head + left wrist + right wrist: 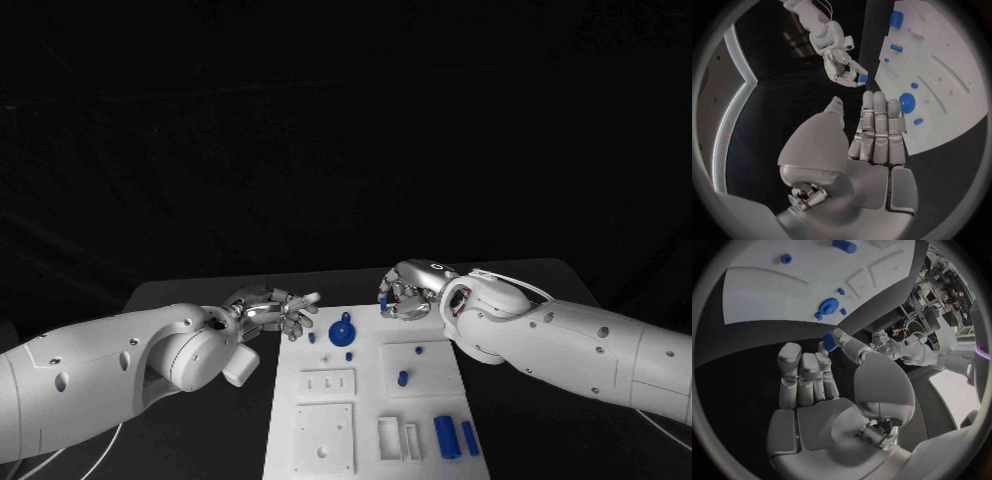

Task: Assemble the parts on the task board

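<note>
The white task board (pixel 433 395) lies in the middle of the black table. On it are a round blue disc (pixel 342 333), several small blue pegs such as one (pixel 402 378), and two blue bars (pixel 446 437) near the front right. My right hand (pixel 408 290) hovers over the board's far right corner and pinches a small blue part (pixel 384 300); the right wrist view shows this part (pixel 829 341) between thumb and fingertip. My left hand (pixel 274 312) floats off the board's far left edge, fingers spread and holding nothing. In the left wrist view its fingers (pixel 876 130) lie straight.
The board has raised square plates (pixel 327 385) and slotted recesses (pixel 389 438). Black table (pixel 188 295) surrounds the board on both sides. In the left wrist view the board's edge (pixel 942 135) lies beside my left hand, with the blue disc (pixel 907 102) near it.
</note>
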Available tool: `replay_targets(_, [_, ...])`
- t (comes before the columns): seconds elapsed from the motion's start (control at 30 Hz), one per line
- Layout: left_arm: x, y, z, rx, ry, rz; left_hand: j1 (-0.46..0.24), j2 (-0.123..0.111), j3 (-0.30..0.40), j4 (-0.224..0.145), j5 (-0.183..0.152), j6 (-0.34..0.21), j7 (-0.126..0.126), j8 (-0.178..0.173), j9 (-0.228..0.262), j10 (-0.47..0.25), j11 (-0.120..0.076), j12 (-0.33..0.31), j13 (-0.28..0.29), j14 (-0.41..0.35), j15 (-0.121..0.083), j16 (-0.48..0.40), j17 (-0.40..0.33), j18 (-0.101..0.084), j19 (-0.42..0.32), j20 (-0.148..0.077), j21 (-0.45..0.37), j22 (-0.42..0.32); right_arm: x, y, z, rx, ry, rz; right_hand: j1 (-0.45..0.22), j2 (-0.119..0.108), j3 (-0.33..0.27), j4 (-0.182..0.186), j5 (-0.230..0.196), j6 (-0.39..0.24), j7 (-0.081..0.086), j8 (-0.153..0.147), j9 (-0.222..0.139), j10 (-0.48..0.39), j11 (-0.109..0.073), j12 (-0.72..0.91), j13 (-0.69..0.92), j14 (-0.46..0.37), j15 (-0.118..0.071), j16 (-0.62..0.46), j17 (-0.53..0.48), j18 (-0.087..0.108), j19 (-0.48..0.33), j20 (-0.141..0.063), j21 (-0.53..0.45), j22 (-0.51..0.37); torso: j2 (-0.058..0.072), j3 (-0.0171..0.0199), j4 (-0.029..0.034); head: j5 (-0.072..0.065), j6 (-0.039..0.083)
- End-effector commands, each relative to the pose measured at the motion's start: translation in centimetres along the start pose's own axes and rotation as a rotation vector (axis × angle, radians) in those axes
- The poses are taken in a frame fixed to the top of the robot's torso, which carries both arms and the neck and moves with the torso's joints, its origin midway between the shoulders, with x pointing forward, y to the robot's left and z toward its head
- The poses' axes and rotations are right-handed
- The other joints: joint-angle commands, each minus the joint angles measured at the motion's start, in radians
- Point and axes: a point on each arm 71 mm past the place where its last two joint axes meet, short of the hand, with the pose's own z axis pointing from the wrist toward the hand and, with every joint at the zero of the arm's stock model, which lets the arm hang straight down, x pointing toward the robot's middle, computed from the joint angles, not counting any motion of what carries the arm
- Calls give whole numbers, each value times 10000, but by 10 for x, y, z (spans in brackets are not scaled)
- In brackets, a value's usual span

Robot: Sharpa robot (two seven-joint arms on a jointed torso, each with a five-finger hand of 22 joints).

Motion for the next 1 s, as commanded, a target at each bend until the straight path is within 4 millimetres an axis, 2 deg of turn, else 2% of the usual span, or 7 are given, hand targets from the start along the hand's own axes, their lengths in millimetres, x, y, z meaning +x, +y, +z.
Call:
replay_targets(0.03, [4, 3, 4, -792, 54, 449, -308, -55, 144, 1, -49, -24, -12, -65, -21, 91, 3, 116, 110, 44, -70, 138, 64, 172, -3, -129, 92, 10, 4, 15, 3, 93, 280, -799, -101, -15, 68, 25, -4, 269, 213, 44, 140, 46, -33, 34, -9, -4, -60, -4, 17, 835, 29, -46, 59, 156, -172, -16, -43, 95, -67])
replay_targets(0.3, [14, 5, 10, -1301, 326, 898, -1269, -171, 504, 6, -50, 71, -67, -140, -27, 73, -60, 429, 409, 52, -184, 479, 190, 184, 7, -251, 328, 10, 10, 49, 10, -484, 380, -721, -105, -10, 125, 26, 95, 273, 209, 37, 156, 61, -38, 27, -14, 3, -65, -2, 32, 835, 53, -49, 58, 148, -231, -14, -33, 134, -136])
replay_targets(0.53, [21, 4, 12, -1434, 449, 1020, -1365, -233, 720, -9, -11, 292, -113, -67, 23, -70, -80, 494, 509, -56, -176, 521, 174, 177, -90, -257, 387, -12, 13, 62, 13, -697, 402, -709, -125, -11, 136, 32, 138, 275, 208, 34, 164, 68, -39, 25, -16, 5, -66, -3, 38, 835, 63, -48, 58, 145, -195, -21, -34, 148, -154])
replay_targets(0.57, [22, 4, 12, -1417, 512, 1010, -1203, -324, 816, -19, 1163, 323, -90, -59, 42, -211, -42, 480, 533, -183, -121, 489, 148, 145, -212, -203, 379, -24, 13, 65, 14, -736, 393, -696, -138, -14, 140, 37, 157, 277, 208, 33, 169, 70, -39, 24, -17, 6, -66, -3, 41, 835, 67, -48, 57, 144, -188, -22, -36, 156, -173])
replay_targets(0.7, [24, 3, 13, -1354, 552, 981, -1254, -458, 750, -53, 4232, 487, -127, 44, 147, -407, -26, 568, 662, -310, -47, 509, 100, 121, -409, -130, 456, -36, 15, 70, 16, -819, 442, -694, -168, -26, 147, 49, 204, 276, 208, 29, 178, 74, -39, 20, -18, 6, -66, -7, 46, 835, 74, -47, 54, 141, -189, -18, -48, 163, -198])
replay_targets(0.77, [26, 2, 13, -1356, 654, 962, -1259, -427, 720, -82, 5161, 574, -177, 136, 229, -455, -38, 630, 727, -332, -39, 536, 86, 126, -470, -121, 509, -37, 16, 72, 16, -854, 466, -695, -177, -29, 150, 53, 220, 276, 208, 27, 180, 76, -39, 19, -18, 6, -66, -8, 48, 835, 75, -47, 53, 140, -190, -21, -39, 164, -221])
replay_targets(1.0, [31, 2, 14, -1391, 931, 972, -1123, -420, 681, -145, 5746, 731, -274, 322, 417, -526, -61, 758, 850, -390, -26, 573, 55, 129, -574, -107, 599, -58, 20, 77, 18, -941, 562, -718, -194, -28, 158, 61, 263, 276, 207, 24, 188, 79, -40, 17, -19, 8, -67, -10, 53, 835, 80, -48, 50, 137, -189, -21, -44, 185, -263])
